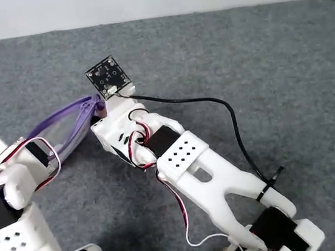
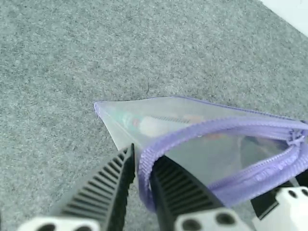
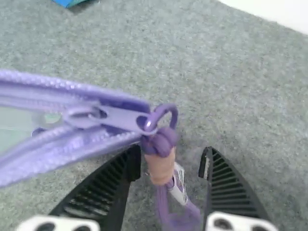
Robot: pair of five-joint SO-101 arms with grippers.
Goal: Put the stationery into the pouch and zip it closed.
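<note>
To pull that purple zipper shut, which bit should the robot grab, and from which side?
Probably the purple knotted cord hanging from the purple zipper pull's ring: it dangles free between the right end effector's open fingers, so closing from either side should catch it. The left end effector pinches the clear purple-edged pouch's end.

From above, the pouch [image 1: 69,125] shows as two purple edges with the clear body between, partly hidden under the arms [image 1: 190,159]. In the left wrist view the things inside [image 2: 149,126] are pale smears behind the clear wall, too blurred to name, and the pouch runs off the picture's edge. In the right wrist view the pouch is cut off too. A blue thing [image 3: 72,2] just pokes in at the edge, and the cord [image 3: 166,211] beneath the zip pull [image 3: 120,118] trails out of frame.
</note>
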